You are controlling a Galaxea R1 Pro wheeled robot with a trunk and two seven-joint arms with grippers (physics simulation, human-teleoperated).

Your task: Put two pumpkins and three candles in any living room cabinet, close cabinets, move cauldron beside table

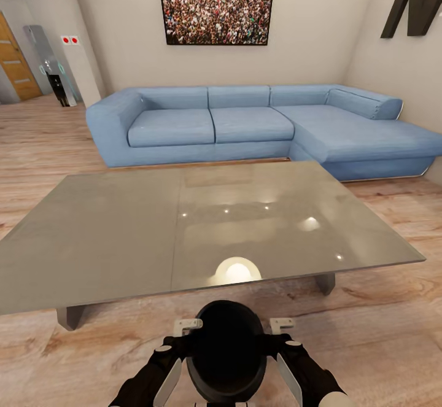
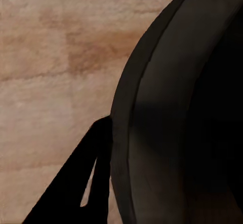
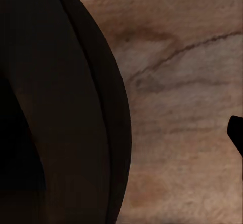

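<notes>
You are holding the round black cauldron (image 1: 226,352) between both pincers (grip looks rim-pinched); be lowering it level, just beside the grey glassy rectangular surface (image 1: 123,235).

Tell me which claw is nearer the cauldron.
Neither clearly: the left claw sits against the cauldron on its left side, the right claw against its right, both pressing its flanks.

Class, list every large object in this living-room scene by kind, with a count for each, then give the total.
Black round cauldron: 1
Low rectangular coffee table with grey glassy top: 1
Blue L-shaped fabric sofa: 1
Framed crowd picture on the wall: 1
Wooden door: 1
Total: 5
</notes>
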